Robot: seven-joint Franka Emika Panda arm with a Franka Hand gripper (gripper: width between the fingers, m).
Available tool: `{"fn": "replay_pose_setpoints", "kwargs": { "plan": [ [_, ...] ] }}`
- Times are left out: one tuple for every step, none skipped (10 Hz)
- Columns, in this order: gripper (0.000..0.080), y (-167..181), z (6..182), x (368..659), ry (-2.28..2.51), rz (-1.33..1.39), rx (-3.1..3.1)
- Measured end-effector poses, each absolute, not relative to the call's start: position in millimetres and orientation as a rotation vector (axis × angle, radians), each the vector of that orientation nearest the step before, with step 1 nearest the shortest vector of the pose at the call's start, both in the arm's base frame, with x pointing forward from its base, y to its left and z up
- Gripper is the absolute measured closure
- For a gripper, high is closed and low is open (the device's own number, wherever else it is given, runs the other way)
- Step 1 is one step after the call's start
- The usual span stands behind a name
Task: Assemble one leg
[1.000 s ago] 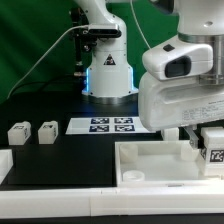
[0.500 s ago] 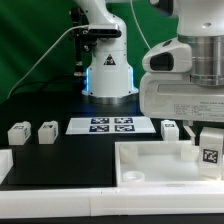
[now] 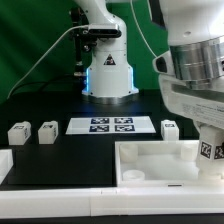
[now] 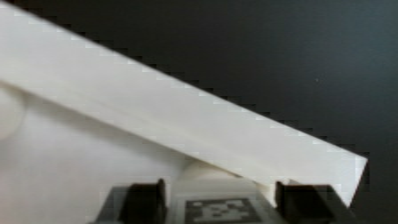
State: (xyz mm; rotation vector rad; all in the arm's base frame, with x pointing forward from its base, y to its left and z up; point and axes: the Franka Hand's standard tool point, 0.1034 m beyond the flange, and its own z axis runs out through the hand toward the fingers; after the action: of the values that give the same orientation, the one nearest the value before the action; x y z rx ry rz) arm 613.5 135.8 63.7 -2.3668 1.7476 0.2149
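My gripper [image 3: 210,158] is shut on the leg [image 3: 207,150], a small white block with a black-and-white tag. It holds the leg upright over the near right corner of the large white tabletop [image 3: 150,152]. In the wrist view the leg [image 4: 222,203] sits between the two dark fingers [image 4: 143,200], with the tabletop's raised rim [image 4: 178,110] running diagonally just beyond. Whether the leg touches the tabletop is hidden.
Three loose legs lie on the black table: two at the exterior view's left [image 3: 17,132] [image 3: 47,131] and one [image 3: 169,127] next to the marker board [image 3: 112,125]. The arm's base [image 3: 108,70] stands behind. A white part [image 3: 5,163] lies at the left edge.
The arm's wrist has dipped slightly and swung toward the exterior view's right, uncovering the loose leg by the marker board. The held leg has barely shifted, staying over the tabletop's right corner.
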Motion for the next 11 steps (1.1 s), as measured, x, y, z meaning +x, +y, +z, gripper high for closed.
{"fn": "replay_pose_setpoints", "kwargs": {
  "plan": [
    [0.05,136.8,63.7,613.5,1.854,0.232,-2.284],
    [0.0501,137.0,63.6,613.4,1.899,0.238,-2.25],
    [0.0501,137.9,63.2,613.0,2.036,0.263,-2.128],
    [0.0503,135.5,59.2,613.2,2.089,0.251,-2.031],
    [0.0503,136.9,59.4,612.8,2.073,0.253,-2.047],
    [0.0498,137.0,59.4,612.8,2.045,0.249,-2.072],
    [0.0498,137.8,59.5,612.5,1.99,0.241,-2.12],
    [0.0283,141.3,60.8,608.9,1.938,0.26,-2.173],
    [0.0283,139.1,61.5,608.8,1.766,0.237,-2.306],
    [0.0177,133.5,61.9,609.9,1.52,0.198,-2.465],
    [0.0177,130.8,63.0,610.9,1.316,0.158,-2.582]
  ]
}}
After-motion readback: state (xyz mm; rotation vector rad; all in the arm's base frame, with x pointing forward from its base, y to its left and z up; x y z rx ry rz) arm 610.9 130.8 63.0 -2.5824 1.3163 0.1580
